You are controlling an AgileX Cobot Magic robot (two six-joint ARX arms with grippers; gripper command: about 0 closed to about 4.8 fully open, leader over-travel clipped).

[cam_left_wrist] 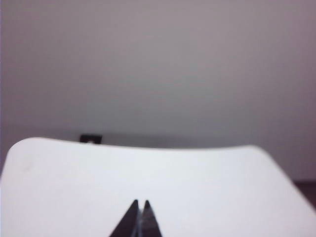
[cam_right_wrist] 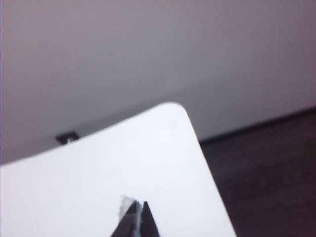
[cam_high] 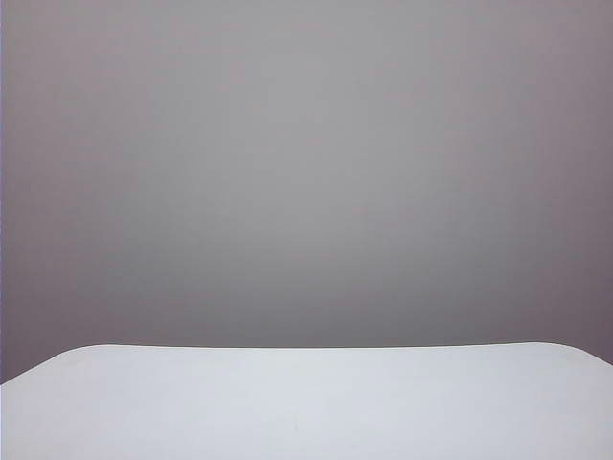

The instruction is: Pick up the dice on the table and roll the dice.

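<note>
Both your grippers, left gripper [cam_left_wrist: 140, 202] and right gripper [cam_right_wrist: 139, 203], are pinched together holding nothing, with white table [cam_left_wrist: 197, 187] under their tips.

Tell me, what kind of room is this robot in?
Probably a plain test or lab space, though little shows. There is only a bare white table before a blank grey wall, with dark floor beyond its corner. The left gripper and right gripper hang above the table, jaws shut.
</note>
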